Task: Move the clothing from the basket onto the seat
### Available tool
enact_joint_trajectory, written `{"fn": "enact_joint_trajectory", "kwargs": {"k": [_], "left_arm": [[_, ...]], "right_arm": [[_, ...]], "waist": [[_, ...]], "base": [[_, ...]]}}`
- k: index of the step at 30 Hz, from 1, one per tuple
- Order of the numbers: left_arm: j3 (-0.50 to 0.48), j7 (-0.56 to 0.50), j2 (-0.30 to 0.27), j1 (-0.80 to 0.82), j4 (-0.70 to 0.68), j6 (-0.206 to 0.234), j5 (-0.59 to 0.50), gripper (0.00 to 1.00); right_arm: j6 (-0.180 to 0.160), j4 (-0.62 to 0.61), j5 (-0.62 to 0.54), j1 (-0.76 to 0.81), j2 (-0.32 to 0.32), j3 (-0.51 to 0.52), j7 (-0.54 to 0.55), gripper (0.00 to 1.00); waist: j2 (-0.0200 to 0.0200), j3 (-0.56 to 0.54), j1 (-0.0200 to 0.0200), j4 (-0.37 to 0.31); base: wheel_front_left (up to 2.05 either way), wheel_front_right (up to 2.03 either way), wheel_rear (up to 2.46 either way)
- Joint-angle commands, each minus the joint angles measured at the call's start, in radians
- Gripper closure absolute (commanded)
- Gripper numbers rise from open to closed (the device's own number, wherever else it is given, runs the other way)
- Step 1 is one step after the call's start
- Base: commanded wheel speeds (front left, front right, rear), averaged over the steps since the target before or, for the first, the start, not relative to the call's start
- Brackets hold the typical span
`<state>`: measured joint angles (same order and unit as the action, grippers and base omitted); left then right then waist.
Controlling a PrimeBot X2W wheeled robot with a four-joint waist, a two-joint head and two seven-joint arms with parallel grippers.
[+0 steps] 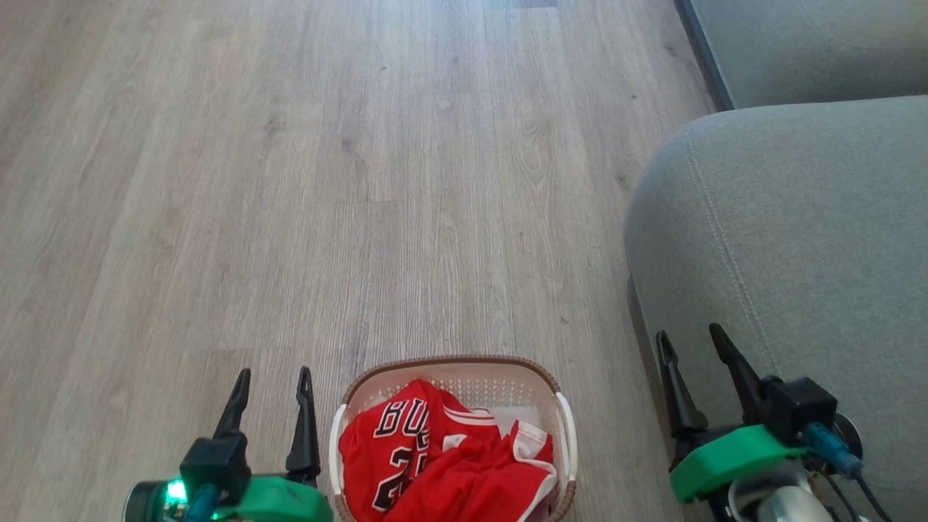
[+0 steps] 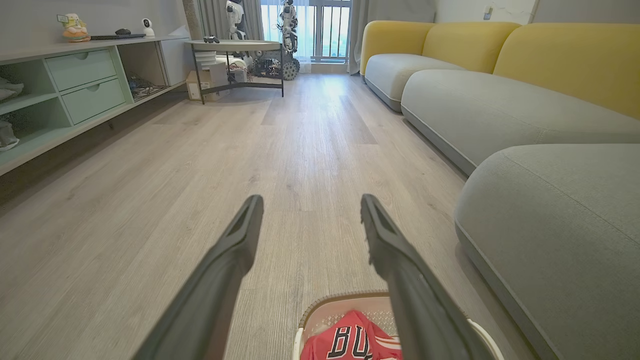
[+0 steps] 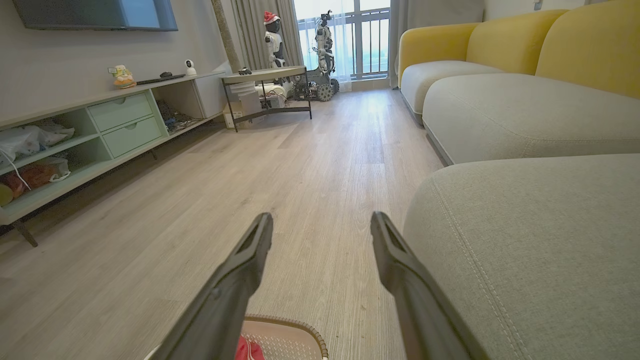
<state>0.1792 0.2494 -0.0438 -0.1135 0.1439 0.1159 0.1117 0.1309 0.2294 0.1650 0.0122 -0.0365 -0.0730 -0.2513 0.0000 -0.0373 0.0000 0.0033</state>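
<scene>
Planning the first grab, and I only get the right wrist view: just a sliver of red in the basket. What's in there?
Observer: A red jersey with black-and-white lettering and red shorts with white trim, heaped inside the basket.
Operator: Is the left gripper free?
Observer: Yes, the left gripper is open and empty, just left of the basket.
Operator: And mine, from above?
Observer: The right gripper is right of the basket, against the rounded edge of the seat.

A mint-green shelf unit (image 3: 120, 112) stood at nine o'clock, a round table (image 3: 263, 75) at twelve, and yellow backrests (image 3: 590, 45) at two.
</scene>
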Motion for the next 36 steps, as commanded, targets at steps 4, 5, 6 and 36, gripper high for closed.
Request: {"fn": "enact_joint_trajectory", "kwargs": {"k": [4, 5, 6, 36], "left_arm": [[-0.036, 0.012, -0.006, 0.019, -0.025, 0.003, 0.003, 0.00], [-0.036, 0.012, -0.006, 0.019, -0.025, 0.003, 0.003, 0.00], [-0.036, 0.012, -0.006, 0.019, -0.025, 0.003, 0.003, 0.00], [0.107, 0.012, -0.006, 0.347, 0.174, -0.062, 0.005, 0.00]], "right_arm": [[0.000, -0.030, -0.004, -0.023, -0.014, -0.024, -0.010, 0.00], [0.000, -0.031, -0.003, -0.023, -0.014, -0.023, -0.010, 0.00], [0.000, -0.030, -0.003, -0.023, -0.014, -0.023, -0.010, 0.00], [0.000, -0.154, -0.067, -0.205, -0.014, 0.072, -0.010, 0.00]], "waist": [[0.0000, 0.000, 0.0000, 0.000], [0.0000, 0.001, 0.0000, 0.000], [0.0000, 0.001, 0.0000, 0.000], [0.0000, 0.438, 0.0000, 0.013]], "base": [[0.00, 0.00, 0.00], [0.00, 0.00, 0.00], [0.00, 0.00, 0.00], [0.00, 0.00, 0.00]]}}
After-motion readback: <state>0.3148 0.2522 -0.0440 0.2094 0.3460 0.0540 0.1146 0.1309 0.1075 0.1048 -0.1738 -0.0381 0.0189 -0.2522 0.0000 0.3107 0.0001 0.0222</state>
